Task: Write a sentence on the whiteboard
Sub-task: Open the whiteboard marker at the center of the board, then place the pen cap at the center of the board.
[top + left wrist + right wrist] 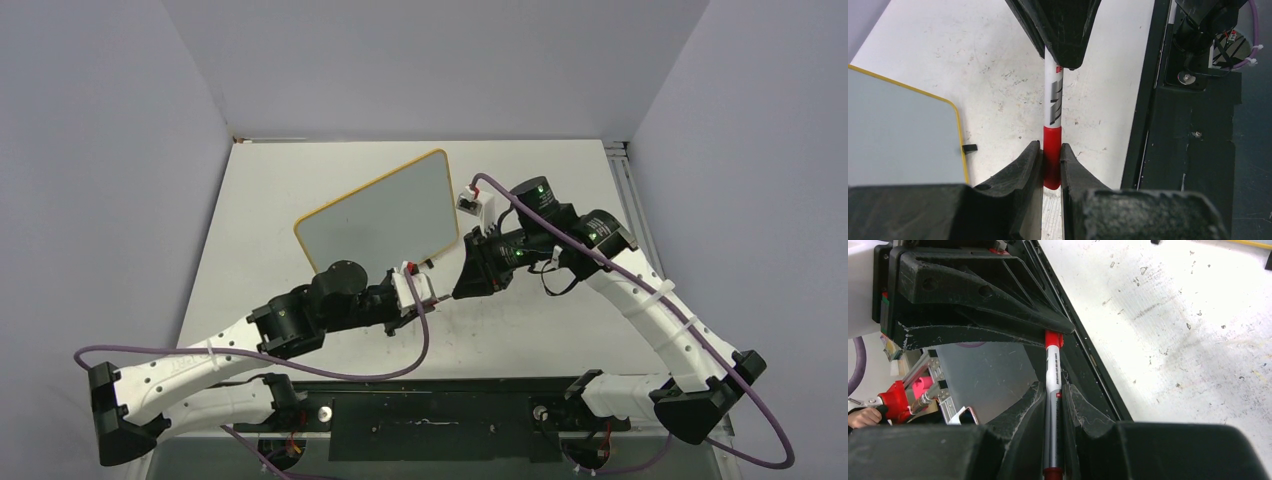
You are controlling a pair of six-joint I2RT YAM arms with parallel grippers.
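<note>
The whiteboard lies on the table at mid-left, with a yellow frame and a blank pale grey face; no sentence shows on it. Its corner and one black foot show in the left wrist view. A white and grey marker with a red cap is held in the air between both grippers, just in front of the board's near right corner. My left gripper is shut on the red cap. My right gripper is shut on the marker's barrel. The two grippers face each other tip to tip.
The white table is scuffed and stretches to the right of the board. A black base rail runs along the near edge. Grey walls close the left, back and right sides.
</note>
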